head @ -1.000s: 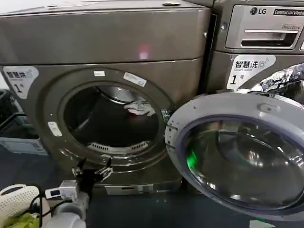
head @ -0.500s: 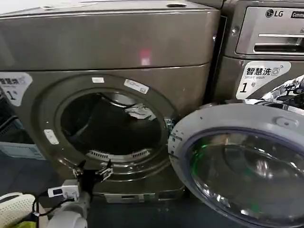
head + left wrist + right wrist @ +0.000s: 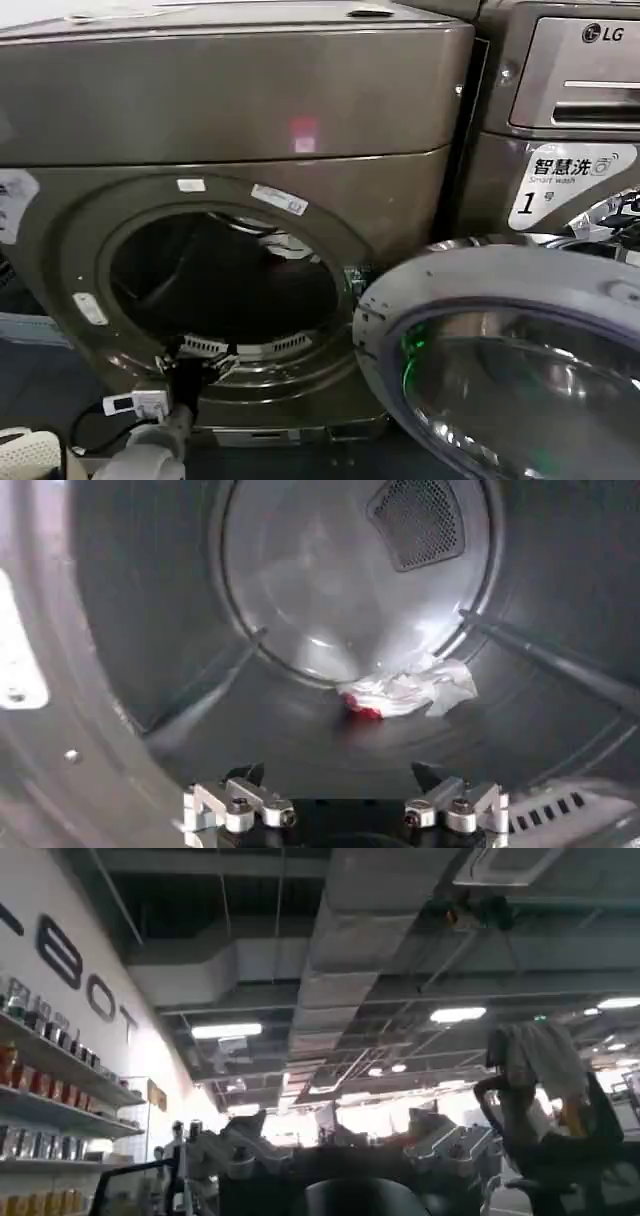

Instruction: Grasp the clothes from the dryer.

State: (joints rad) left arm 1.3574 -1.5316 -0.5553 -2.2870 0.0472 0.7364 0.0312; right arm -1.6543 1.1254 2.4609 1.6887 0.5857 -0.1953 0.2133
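While the dryer (image 3: 230, 110) stands with its round mouth open, its grey-rimmed glass door (image 3: 510, 370) is swung out to the robot's right, hinged just beside the porthole. White "1" sticker (image 3: 12, 205) at the front panel's left edge, partly cut off. Second machine, LG-marked (image 3: 560, 110), stands against the dryer's right side with its own "1" label.

Left gripper (image 3: 197, 357) sits at the bottom lip of the porthole, right over the perforated lint strip (image 3: 250, 348), fingers spread apart with nothing between them. From the left wrist view both fingertips (image 3: 235, 807) frame the drum's dark floor, pointing into the drum.

Clothes (image 3: 408, 690): small crumpled white-grey bundle with a red bit at one end, lying on the drum floor near the back wall, well apart from the gripper. In the head view a pale scrap of it (image 3: 283, 243) shows deep inside, toward the upper right of the opening. Mesh vent (image 3: 418, 520) set in the drum's rear plate above the bundle. Two raised drum paddles (image 3: 545, 655) run toward the back.

Right gripper (image 3: 345, 1158) points at the room's ceiling, away from the dryer; fingers stand apart, empty.
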